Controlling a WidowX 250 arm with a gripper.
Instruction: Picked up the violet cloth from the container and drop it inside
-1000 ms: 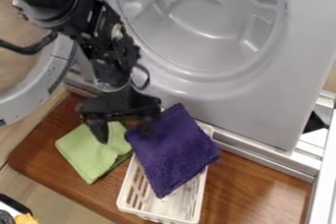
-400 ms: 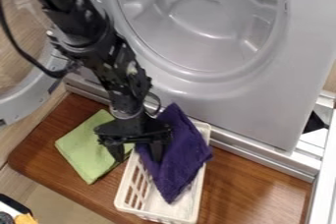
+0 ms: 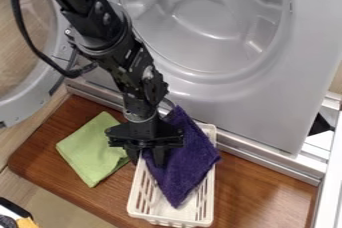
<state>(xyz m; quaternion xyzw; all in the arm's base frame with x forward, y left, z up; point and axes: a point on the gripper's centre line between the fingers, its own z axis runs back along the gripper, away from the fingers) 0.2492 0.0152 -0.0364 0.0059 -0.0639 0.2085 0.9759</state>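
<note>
Camera view: tool (image 3: 146,158) at upper left of slatted white basket (image 3: 168,220); grip cannot be determined. Textured violet cloth (image 3: 185,164) lies across basket.

Cloth (image 3: 189,167) on basket (image 3: 170,221), second cloth (image 3: 88,152) left, machine (image 3: 267,117) behind

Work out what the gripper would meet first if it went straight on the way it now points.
The gripper would most likely meet the violet cloth first, at its edge over the white basket; they look very close or touching, but depth is unclear.
</note>
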